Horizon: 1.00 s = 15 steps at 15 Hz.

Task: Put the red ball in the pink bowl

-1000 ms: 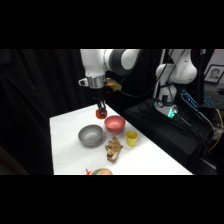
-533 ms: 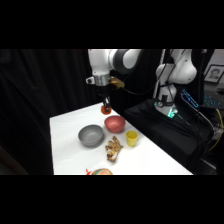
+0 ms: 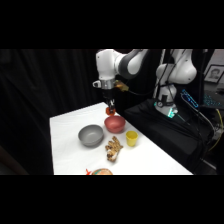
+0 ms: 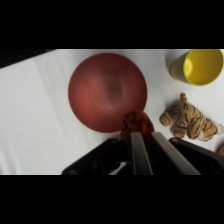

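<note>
My gripper (image 3: 110, 109) hangs just above the far rim of the pink bowl (image 3: 114, 123), shut on the red ball (image 3: 109, 111). The wrist view looks straight down into the pink bowl (image 4: 107, 92), which holds nothing. There the red ball (image 4: 137, 123) sits between my fingers (image 4: 136, 150), over the bowl's rim at its lower right. My gripper (image 4: 138, 134) rises from the bottom edge of that view.
A grey bowl (image 3: 91, 135) stands left of the pink one. A small yellow cup (image 3: 131, 138) (image 4: 200, 67) and a toy tiger (image 3: 113, 148) (image 4: 189, 121) lie close beside the pink bowl. An orange-and-pale round thing (image 3: 100, 171) sits at the table's front edge.
The arm has carried the red ball to the right and lower, from above the grey bowl's far side to just over the pink bowl's rim.
</note>
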Tool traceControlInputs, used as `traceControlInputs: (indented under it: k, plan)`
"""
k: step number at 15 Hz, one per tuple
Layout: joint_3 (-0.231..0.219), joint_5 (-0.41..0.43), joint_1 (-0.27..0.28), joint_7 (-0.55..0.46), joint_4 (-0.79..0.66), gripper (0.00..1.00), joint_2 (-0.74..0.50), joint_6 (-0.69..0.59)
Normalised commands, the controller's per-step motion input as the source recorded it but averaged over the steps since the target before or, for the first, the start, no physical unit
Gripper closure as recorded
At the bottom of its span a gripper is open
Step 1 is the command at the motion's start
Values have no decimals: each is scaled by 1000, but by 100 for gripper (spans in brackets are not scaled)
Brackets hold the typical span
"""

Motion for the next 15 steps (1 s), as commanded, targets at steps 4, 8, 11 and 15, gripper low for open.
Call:
traceControlInputs:
  k: [4, 8, 11, 15]
  plan:
    - [-40, 10, -76, -193, -271, 97, -138, 302]
    - [-40, 21, -71, -204, -182, 97, -9, 295]
    - [-15, 35, -43, -203, -95, 97, 127, 320]
    - [-3, 67, -41, -205, -7, 98, 212, 333]
